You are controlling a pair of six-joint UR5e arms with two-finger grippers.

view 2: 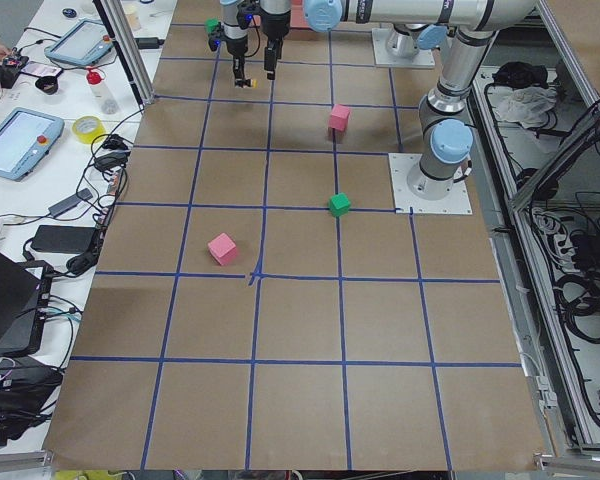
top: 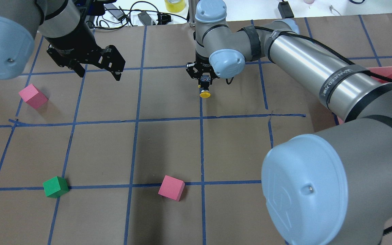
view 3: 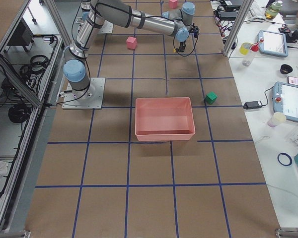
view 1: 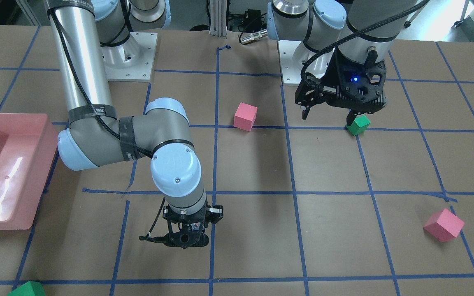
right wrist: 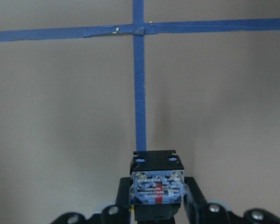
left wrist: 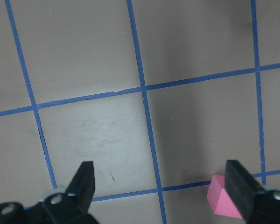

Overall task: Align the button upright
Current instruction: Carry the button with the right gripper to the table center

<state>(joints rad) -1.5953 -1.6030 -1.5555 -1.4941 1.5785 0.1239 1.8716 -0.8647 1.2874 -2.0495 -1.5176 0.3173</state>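
R hand [top: 202,81] is clamped on the button [right wrist: 157,186], holding it by the black body. Its wrist cam shows the black back end facing the lens, so the yellow cap [top: 205,94] points down at the worktop [top: 168,149]. The cap hangs above the paper. Spot is approx mid-length of the worktop, nearer the edge away from the robot bases, over a blue tape line [right wrist: 140,93].

L hand [top: 98,72] hangs high over the robot's-left half, spread wide w/ nothing btwn its fingers [left wrist: 85,179]. A pink cube [top: 33,96] lies on the worktop below it, well clear of the hand. A green cube [top: 55,186] sits nearer the robot-side edge. A pink bin [view 3: 164,133] is at the robot's-right end, well apart from the button.
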